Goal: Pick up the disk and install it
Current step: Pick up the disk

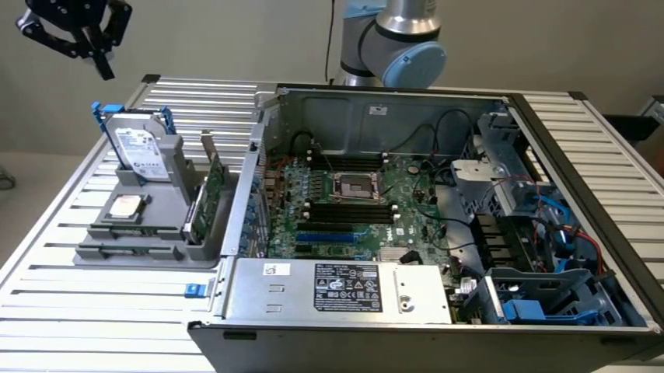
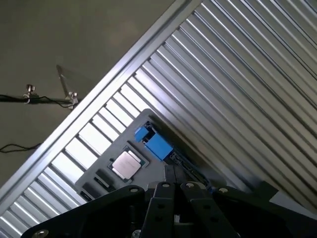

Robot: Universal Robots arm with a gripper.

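Note:
The disk (image 1: 140,148), silver-grey with a white label and a blue carrier, stands upright in a grey holder (image 1: 135,237) on the slatted table at the exterior view's left. My gripper (image 1: 103,70) hangs high above it, well clear, with its fingers shut together and nothing between them. In the wrist view the disk's blue carrier edge (image 2: 157,144) shows from above, just past my shut gripper (image 2: 173,178).
A small square silver chip (image 1: 127,206) lies flat on the holder, and a green circuit card (image 1: 213,194) stands upright in it. The open computer case (image 1: 311,101) fills the exterior view's right, with blue drive bays (image 1: 539,307) at its near corner. The slatted table (image 1: 93,311) extends around them.

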